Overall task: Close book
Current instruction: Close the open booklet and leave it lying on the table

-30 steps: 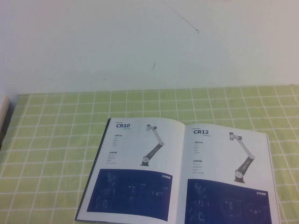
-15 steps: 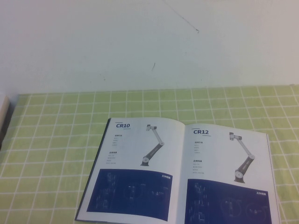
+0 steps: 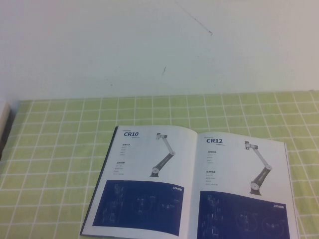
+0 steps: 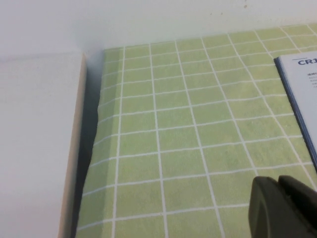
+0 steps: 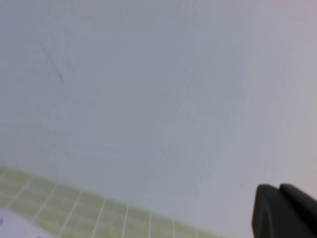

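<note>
An open book lies flat on the green checked cloth near the table's front, showing pages headed CR10 and CR12 with blue panels below. Neither arm appears in the high view. My left gripper hovers over the cloth to the book's left, its two dark fingers pressed together, holding nothing; a corner of the book shows beside it. My right gripper is raised and faces the white wall, fingers together and empty.
A white wall rises behind the table. A white board or box borders the cloth's left edge, also seen as a pale block at the far left of the high view.
</note>
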